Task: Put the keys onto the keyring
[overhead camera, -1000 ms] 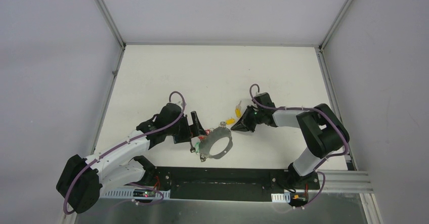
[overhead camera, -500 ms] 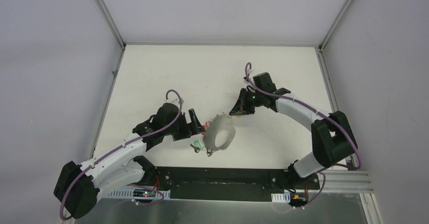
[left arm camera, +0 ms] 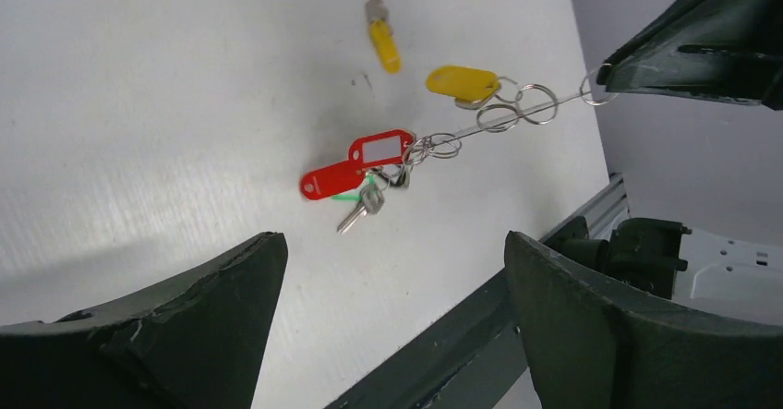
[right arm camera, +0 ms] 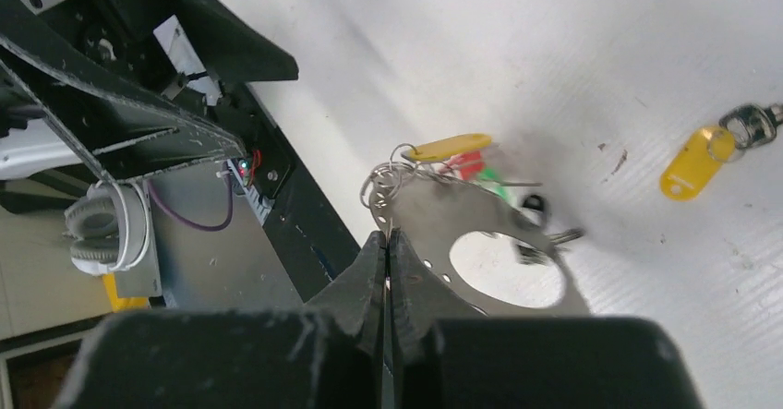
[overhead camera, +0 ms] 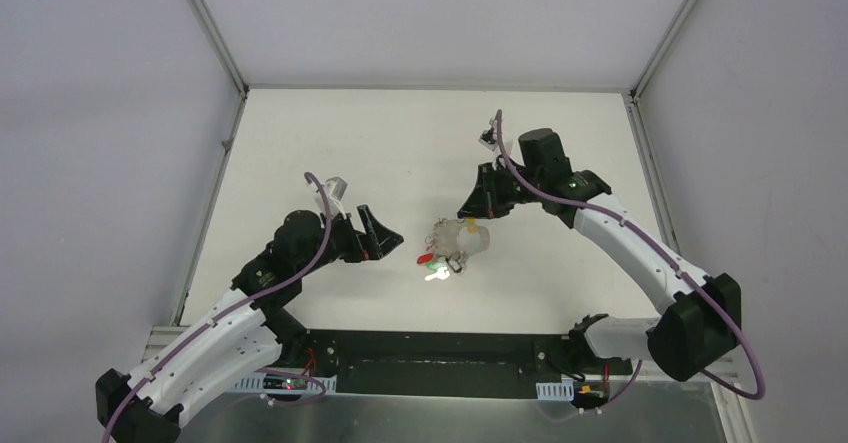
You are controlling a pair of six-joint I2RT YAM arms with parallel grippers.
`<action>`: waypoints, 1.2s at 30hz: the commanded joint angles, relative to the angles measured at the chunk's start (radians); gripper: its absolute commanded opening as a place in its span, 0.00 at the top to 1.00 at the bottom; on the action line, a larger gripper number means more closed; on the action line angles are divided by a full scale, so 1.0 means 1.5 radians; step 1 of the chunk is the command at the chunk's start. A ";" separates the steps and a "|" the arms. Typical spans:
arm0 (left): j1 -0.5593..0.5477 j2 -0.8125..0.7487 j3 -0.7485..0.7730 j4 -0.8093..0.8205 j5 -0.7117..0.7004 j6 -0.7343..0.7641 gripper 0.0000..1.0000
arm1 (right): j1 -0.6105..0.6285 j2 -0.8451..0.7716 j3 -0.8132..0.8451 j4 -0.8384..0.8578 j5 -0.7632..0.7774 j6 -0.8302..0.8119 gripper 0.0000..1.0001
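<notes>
My right gripper is shut on the edge of the keyring, a flat grey loop with small holes, and holds it tilted above the table. In the top view the keyring hangs below my right gripper. Keys with red, green and yellow tags hang from it on small rings. One loose key with a yellow tag lies on the table, also in the left wrist view. My left gripper is open and empty, left of the bunch.
The black base rail runs along the table's near edge. The white table is bounded by a metal frame and grey walls on the left, right and back.
My right gripper has risen and moved away from the near edge with the keyring. My left gripper has risen, open. The tagged keys now hang from the ring.
</notes>
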 commanded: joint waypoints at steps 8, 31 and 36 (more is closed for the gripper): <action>0.004 -0.094 -0.015 0.256 0.126 0.183 0.11 | 0.002 -0.126 -0.026 0.136 -0.165 -0.100 1.00; -0.022 0.123 0.015 0.592 0.351 0.112 0.34 | 0.010 -0.222 -0.108 0.230 -0.358 -0.219 1.00; -0.048 0.138 0.028 0.601 0.331 0.121 0.45 | 0.013 -0.225 -0.123 0.273 -0.375 -0.185 1.00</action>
